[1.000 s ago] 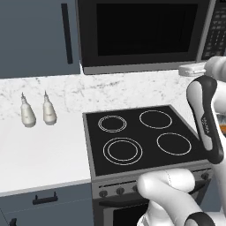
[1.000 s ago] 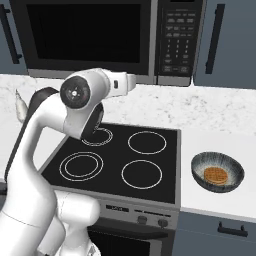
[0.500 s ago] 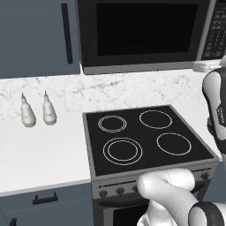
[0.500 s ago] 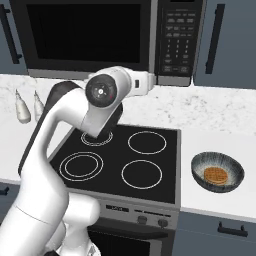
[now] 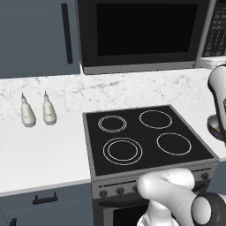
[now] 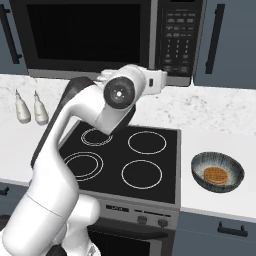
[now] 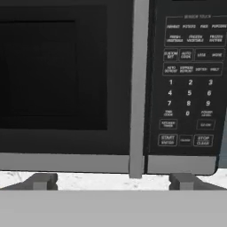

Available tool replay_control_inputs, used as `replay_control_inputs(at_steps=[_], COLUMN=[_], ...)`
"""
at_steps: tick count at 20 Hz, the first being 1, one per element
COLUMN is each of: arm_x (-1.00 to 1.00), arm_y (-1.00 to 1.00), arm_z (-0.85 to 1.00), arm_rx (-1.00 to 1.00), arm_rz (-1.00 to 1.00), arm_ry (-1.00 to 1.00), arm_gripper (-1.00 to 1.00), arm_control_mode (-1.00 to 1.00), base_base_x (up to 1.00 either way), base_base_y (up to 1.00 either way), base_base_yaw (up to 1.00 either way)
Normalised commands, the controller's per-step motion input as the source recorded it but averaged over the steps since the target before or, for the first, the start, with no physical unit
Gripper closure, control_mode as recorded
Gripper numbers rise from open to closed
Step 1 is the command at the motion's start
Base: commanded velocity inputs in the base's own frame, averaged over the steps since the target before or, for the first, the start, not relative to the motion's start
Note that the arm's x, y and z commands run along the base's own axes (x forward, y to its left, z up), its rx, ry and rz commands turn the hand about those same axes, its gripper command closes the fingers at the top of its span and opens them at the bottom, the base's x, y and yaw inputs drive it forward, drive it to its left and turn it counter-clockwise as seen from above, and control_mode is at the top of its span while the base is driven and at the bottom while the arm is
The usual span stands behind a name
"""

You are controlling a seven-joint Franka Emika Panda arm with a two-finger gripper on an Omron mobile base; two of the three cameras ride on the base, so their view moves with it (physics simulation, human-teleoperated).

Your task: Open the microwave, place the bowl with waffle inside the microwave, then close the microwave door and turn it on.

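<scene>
Your microwave sits shut above the stovetop, its door closed flush beside the button panel. The bowl holding the waffle rests on the bench right of the stovetop. Your gripper faces the door's vertical handle, spread wide and holding nothing.

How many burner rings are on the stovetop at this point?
4, all on the black stovetop: back left, back right, front left, front right. The arm crosses the back-left ring; none appear hidden.
</scene>
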Motion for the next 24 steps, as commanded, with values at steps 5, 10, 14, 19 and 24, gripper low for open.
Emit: replay_control_inputs(at_steps=[5,10,14,19,24], arm_x=[0.07,0.32,0.48,0.49,0.44], arm_y=[-0.05,-0.07,-0.18,-0.02,-0.07], arm_z=[0.14,0.18,0.06,0.00,0.00], arm_rx=[0.03,0.04,0.03,0.00,0.00], arm_rz=[0.00,0.00,0.00,0.00,0.00], arm_ry=[-0.20,-0.06,0.00,0.00,0.01], arm_gripper=[-1.00,-1.00,-1.00,-1.00,-1.00], arm_control_mode=[-1.00,-1.00,-1.00,-1.00,-1.00], base_base_x=[0.00,0.00,0.00,0.00,0.00], base_base_y=[0.00,0.00,0.00,0.00,0.00], base_base_yaw=[0.00,0.00,0.00,0.00,0.00])
